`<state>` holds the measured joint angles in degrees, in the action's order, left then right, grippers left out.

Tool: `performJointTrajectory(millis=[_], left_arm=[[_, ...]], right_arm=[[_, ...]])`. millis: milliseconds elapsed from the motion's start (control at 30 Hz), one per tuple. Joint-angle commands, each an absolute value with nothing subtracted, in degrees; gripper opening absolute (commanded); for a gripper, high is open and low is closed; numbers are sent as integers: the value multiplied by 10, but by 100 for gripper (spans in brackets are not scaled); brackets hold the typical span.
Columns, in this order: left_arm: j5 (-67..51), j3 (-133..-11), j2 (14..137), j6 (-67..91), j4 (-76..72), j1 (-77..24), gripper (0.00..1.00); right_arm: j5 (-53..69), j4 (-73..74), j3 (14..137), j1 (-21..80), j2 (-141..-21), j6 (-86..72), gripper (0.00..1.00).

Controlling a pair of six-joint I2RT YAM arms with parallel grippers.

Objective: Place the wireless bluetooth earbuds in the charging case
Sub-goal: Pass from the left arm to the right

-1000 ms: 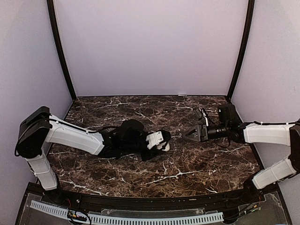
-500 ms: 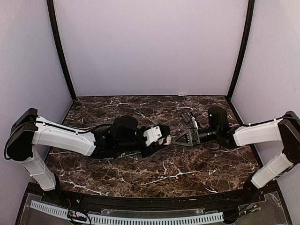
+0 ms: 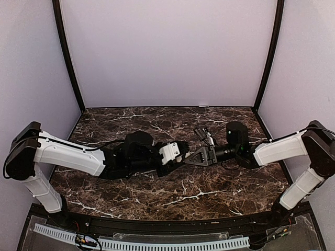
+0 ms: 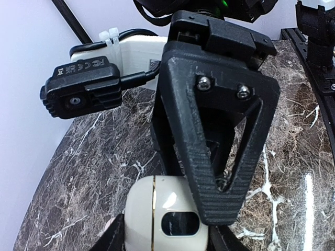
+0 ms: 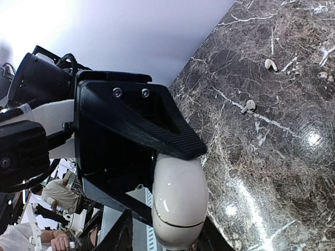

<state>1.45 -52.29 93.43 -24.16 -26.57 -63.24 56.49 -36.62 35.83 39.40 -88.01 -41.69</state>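
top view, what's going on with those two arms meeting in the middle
The left pincer holds a small rounded white plastic charging case over the dark marble table. The right pincer is up against it; its grip is unclear. Two tiny white earbuds lie loose on the marble.

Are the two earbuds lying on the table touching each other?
Apart. The right wrist view shows the upper earbud and the lower earbud lying on the marble table with bare marble plainly between them.

Dark brown marble table (image 3: pixel 157 193) with white veins, pale lilac back wall (image 3: pixel 167 52), black corner posts (image 3: pixel 68 57)
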Motion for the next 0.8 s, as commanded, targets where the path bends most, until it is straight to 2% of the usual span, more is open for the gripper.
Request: performJointTrajectory(millis=[0,267,633,767], left_arm=[[30,-507,908,-251,-282,-637,39],[40,-507,910,-264,-280,-643,39],[44,-511,914,-273,-271,-648,39],[50,-513,914,-274,-266,-648,39]], right_arm=[[570,-430,371,402,-894,-441,35],[567,-451,377,402,-901,-460,29],[562,-447,384,402,-905,-460,32],[563,-445,387,402,-907,-458,22]])
